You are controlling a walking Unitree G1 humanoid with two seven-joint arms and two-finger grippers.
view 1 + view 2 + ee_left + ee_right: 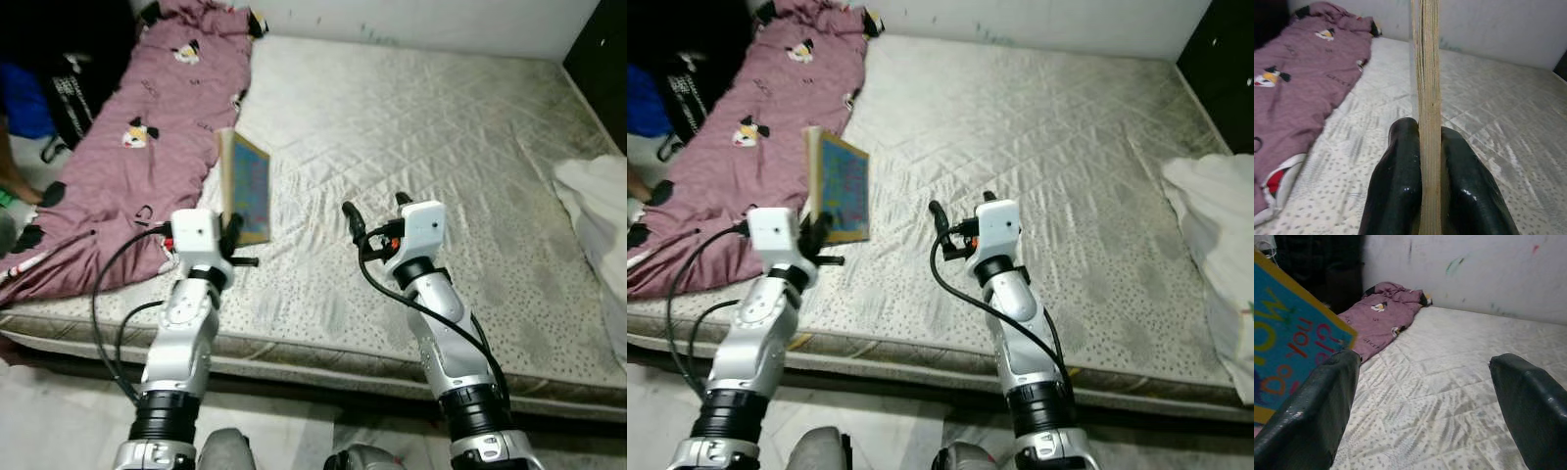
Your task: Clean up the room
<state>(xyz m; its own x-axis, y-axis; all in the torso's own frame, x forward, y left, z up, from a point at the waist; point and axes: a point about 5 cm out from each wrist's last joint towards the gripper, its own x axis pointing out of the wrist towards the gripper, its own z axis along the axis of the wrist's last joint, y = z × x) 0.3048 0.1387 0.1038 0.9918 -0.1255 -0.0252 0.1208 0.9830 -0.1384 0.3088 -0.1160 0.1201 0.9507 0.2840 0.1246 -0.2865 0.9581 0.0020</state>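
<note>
Left gripper (1422,196), fingers clamped on an upright book (245,186) lifted for tidying off the mattress (411,117); right gripper (374,217), at three o'clock, fingers apart.

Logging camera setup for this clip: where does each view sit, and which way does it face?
Left eye: head, looking down at the mattress; both arms show, left gripper holding a book.
Right eye: same scene, shifted; right gripper open.
Left wrist: along fingers clamping the book's page edge.
Right wrist: between spread fingers toward the wall.
Shared: the pink blanket.
</note>
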